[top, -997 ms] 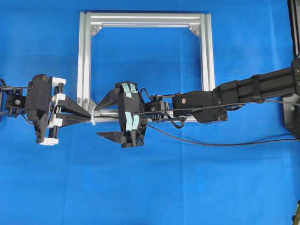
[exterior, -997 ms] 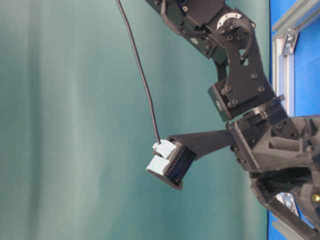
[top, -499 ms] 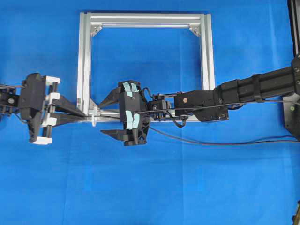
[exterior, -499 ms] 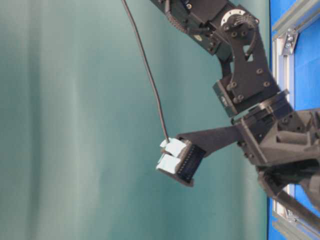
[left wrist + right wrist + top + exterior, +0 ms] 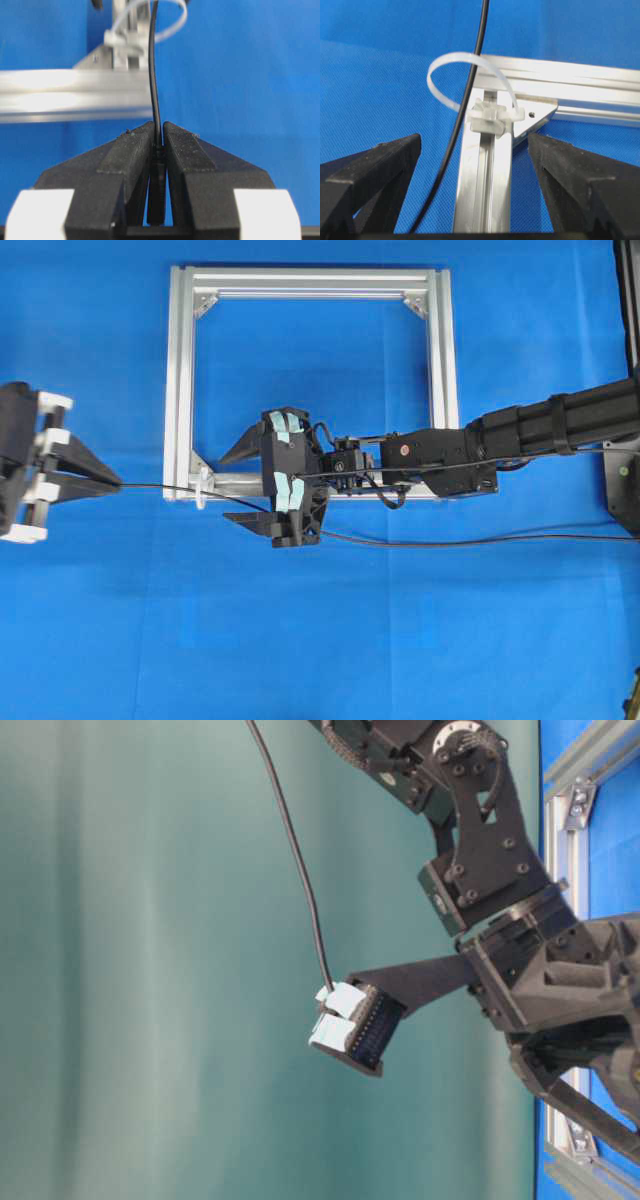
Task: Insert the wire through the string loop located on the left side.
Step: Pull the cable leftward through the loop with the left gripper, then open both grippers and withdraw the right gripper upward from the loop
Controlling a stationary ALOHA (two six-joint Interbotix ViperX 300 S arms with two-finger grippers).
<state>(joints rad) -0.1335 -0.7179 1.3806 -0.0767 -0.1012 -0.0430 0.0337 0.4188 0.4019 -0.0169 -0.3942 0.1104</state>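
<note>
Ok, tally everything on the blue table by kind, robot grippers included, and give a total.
Grippers: 2, left gripper and right gripper
Wire: 1
String loop: 1
Metal frame: 1
Total: 5

The wire [image 5: 470,85] runs through the string loop [image 5: 451,66] on the frame [image 5: 485,170]; the right hand [image 5: 475,170] gapes wide.

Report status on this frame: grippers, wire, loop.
Left gripper shut on the wire's plug tip. Right gripper open, empty, straddling the frame corner. Wire runs through the string loop. Nothing in the way.
</note>
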